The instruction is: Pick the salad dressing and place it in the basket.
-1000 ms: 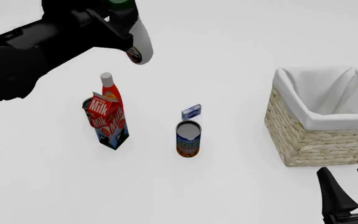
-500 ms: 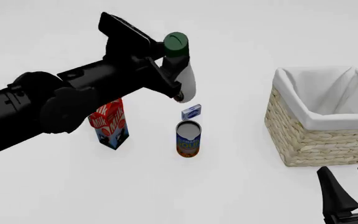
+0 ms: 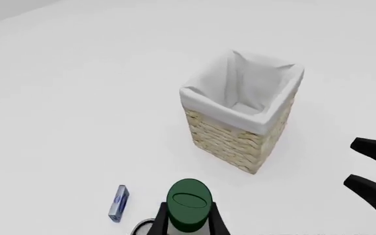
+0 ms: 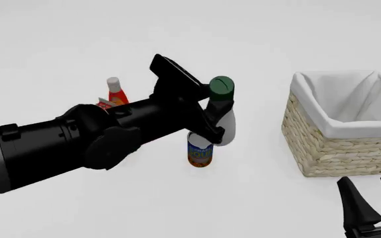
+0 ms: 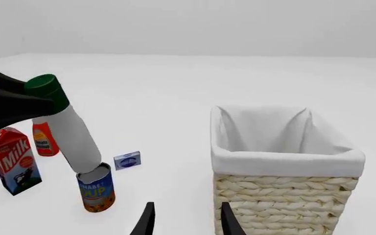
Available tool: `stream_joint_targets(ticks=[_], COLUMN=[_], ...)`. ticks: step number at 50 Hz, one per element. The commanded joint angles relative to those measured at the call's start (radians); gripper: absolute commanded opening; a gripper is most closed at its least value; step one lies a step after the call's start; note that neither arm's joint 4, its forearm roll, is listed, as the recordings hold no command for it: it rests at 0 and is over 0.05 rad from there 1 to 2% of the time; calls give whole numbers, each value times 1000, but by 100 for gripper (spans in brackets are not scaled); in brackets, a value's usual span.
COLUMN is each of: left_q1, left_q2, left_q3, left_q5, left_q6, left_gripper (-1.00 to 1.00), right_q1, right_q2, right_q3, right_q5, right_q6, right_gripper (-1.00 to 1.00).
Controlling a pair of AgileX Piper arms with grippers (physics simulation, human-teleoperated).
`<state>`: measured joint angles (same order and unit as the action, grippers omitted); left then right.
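The salad dressing point(image 4: 225, 121), a white bottle with a dark green cap point(image 4: 222, 86), hangs tilted in the air over a soup can, well left of the basket point(image 4: 336, 148). My left gripper point(image 4: 214, 118) is shut on it near the neck. In the right wrist view the salad dressing point(image 5: 76, 137) slants down from the left gripper's fingers point(image 5: 11, 105) toward the can, with the basket point(image 5: 283, 196) close by. The left wrist view shows the cap point(image 3: 189, 203) and the basket point(image 3: 240, 115) ahead. My right gripper point(image 4: 364, 181) stands open at the near right, holding nothing.
Under the bottle stands the soup can point(image 4: 200, 153). A red bottle with a white cap point(image 4: 114, 91) stands behind the left arm, which covers most of the milk carton point(image 5: 11, 159). A small blue box point(image 5: 127, 160) lies beyond the can.
The left arm has carried the salad dressing rightward and lower, from the far left to above the can, closer to the basket. The right gripper has stayed put.
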<state>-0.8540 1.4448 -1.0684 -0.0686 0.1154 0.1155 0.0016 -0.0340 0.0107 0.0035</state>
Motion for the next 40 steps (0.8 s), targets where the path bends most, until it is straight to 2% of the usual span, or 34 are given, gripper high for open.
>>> stream_joint_targets(ticks=[1,23,35,38,40], left_q1=[-24,-21,-20,-20,-23], left_q2=[25,42,40,37,34], left_q3=[-1,-10,-6,-5,-3], left_q5=[-19,-37,-41,-40,-40], left_q6=[0,-19,-15,-19,-19], left_gripper=[-100,-100,-100,-100,-100], right_q1=[-1,-5,60,90,103], right_q2=[-1,-1,-1,-1,-1], right_q3=[-4,-13,-108,-151,-186], right_q5=[2,7,83,134,164], right_q6=[0,-3,-48,-84,-84], right_gripper=[100,100,100,100,100])
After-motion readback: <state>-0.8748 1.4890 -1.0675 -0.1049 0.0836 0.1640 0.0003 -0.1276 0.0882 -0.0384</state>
